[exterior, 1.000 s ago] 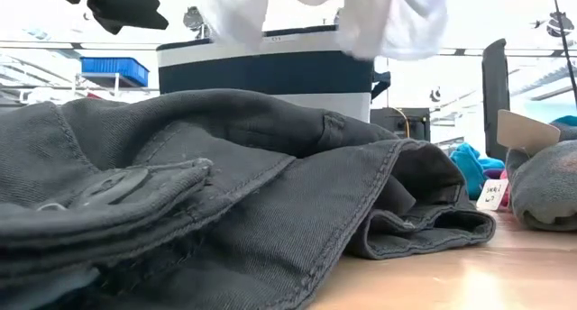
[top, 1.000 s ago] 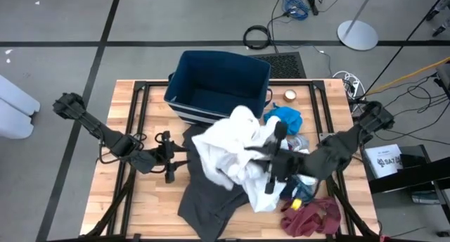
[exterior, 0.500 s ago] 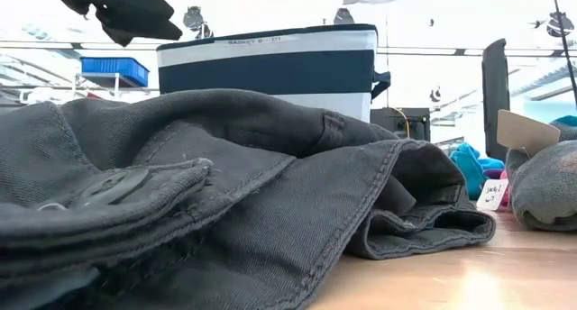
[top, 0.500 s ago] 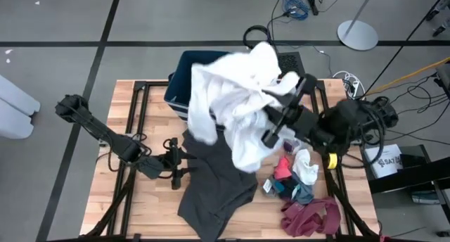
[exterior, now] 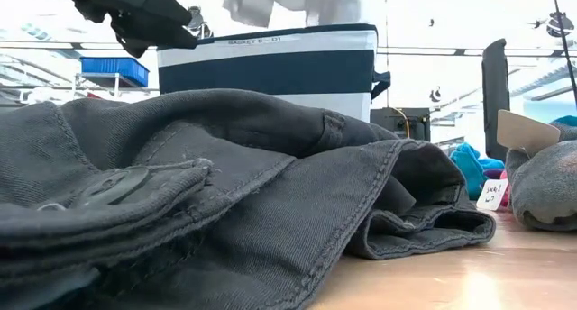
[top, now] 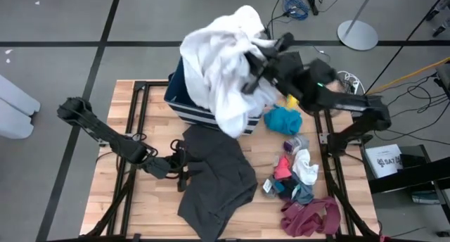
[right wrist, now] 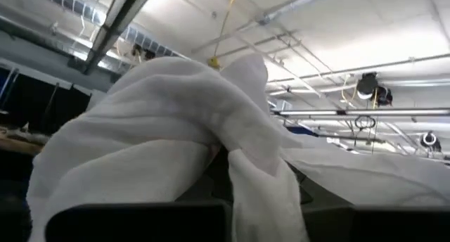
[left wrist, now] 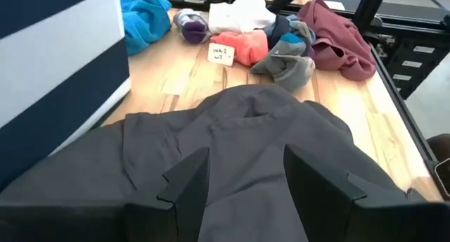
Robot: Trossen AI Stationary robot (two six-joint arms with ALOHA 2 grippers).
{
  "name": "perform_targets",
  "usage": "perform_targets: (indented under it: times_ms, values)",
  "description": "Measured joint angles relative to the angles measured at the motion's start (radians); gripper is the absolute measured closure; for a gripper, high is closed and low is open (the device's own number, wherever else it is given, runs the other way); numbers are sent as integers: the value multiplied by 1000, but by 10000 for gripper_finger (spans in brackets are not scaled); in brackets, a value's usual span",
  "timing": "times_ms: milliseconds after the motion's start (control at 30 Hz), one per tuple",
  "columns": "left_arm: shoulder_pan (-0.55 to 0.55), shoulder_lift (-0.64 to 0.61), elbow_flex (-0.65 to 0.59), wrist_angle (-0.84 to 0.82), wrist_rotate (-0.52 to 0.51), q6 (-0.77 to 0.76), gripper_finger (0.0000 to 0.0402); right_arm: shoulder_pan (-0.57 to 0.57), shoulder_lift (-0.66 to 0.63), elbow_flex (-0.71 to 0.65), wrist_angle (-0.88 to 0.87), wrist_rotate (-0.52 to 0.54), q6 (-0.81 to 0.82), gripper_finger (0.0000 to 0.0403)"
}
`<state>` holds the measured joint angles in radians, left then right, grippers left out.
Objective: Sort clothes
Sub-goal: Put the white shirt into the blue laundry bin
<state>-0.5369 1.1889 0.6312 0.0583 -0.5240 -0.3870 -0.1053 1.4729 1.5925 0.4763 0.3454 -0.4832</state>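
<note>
Right pincer clamped on white garment, held aloft at 12 o'clock over dark blue striped bin; fabric drapes down bin's front wall. Dark grey garment spread on wooden surface at 6 o'clock. Left pincer at 8 o'clock, fingers half open, empty, well above grey garment's edge. Maroon top at 5 o'clock. Bright blue top at 2 o'clock. Small socks between them.
</note>
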Motion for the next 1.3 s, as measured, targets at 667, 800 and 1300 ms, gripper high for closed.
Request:
perform_targets:
  times_ms: [667, 800, 1300]
  values:
    - [0, 76, 1, 33, 80, 4, 210, -236, 347, 0, -222, -162, 226, 376]
    - [0, 76, 1, 29, 86, 6, 210, -231, 309, 0, -468, -114, 197, 376]
    - [66, 76, 1, 64, 154, 33, 210, -273, 289, 0, -907, 73, 223, 376]
